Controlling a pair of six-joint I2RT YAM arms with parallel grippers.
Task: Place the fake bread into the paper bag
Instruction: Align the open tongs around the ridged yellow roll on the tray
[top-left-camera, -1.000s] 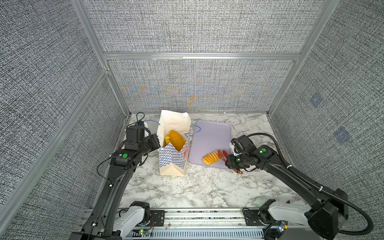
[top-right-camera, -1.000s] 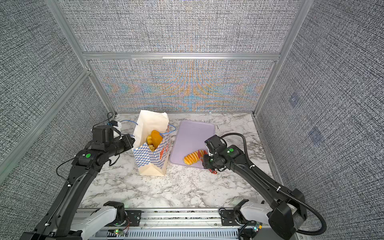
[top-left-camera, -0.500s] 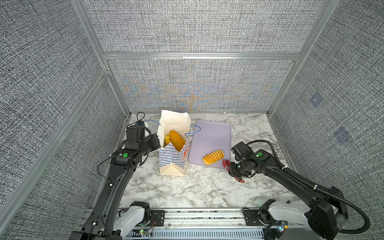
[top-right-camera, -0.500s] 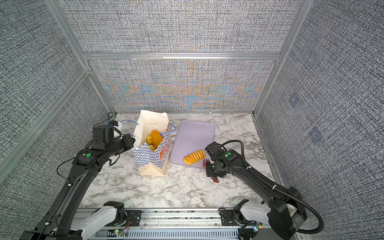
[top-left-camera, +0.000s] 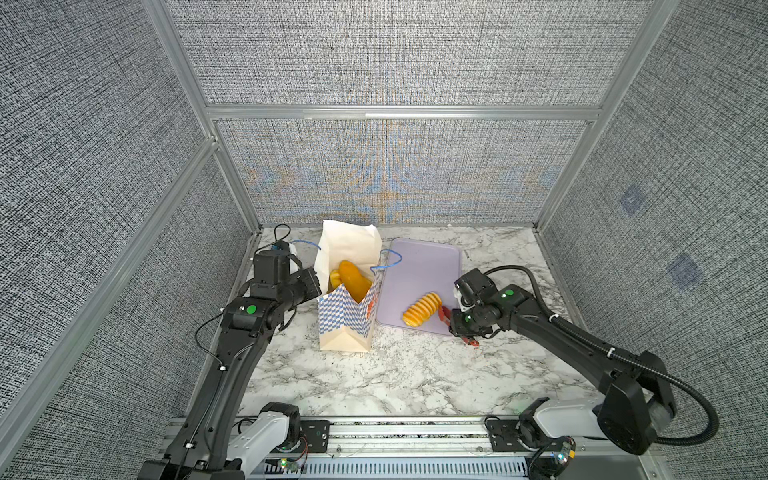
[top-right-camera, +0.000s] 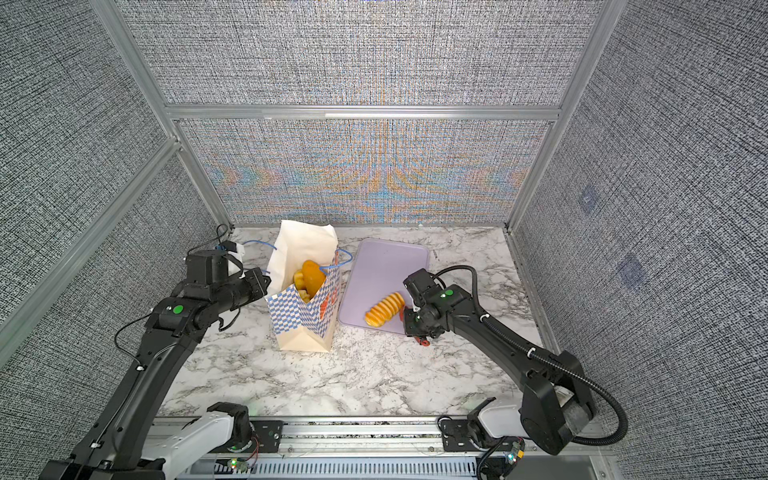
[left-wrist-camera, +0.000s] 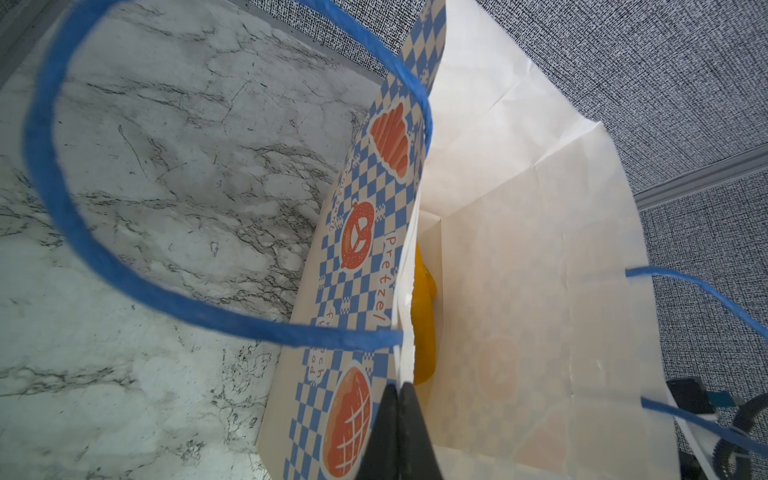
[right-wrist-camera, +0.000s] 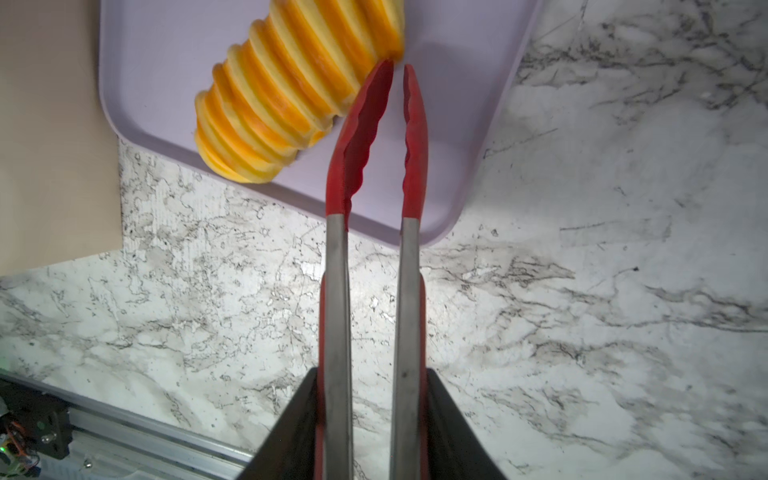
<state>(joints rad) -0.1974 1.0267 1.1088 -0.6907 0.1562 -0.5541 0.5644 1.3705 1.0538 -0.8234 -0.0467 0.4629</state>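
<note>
The paper bag stands open on the marble left of the tray, with fake bread sticking up inside. My left gripper is shut on the bag's near rim. One ribbed roll lies on the tray's front part. My right gripper is shut on the red tongs. The tong tips stand almost together beside the roll's end, one tip touching it, with nothing between them.
The flat lavender tray lies right of the bag. A blue cord handle loops out over the marble. Grey walls enclose three sides, and a metal rail runs along the front edge.
My right gripper lowered the tongs beside the roll's end and squeezed them narrower. The roll stayed on the tray. The left arm and bag have not moved.
</note>
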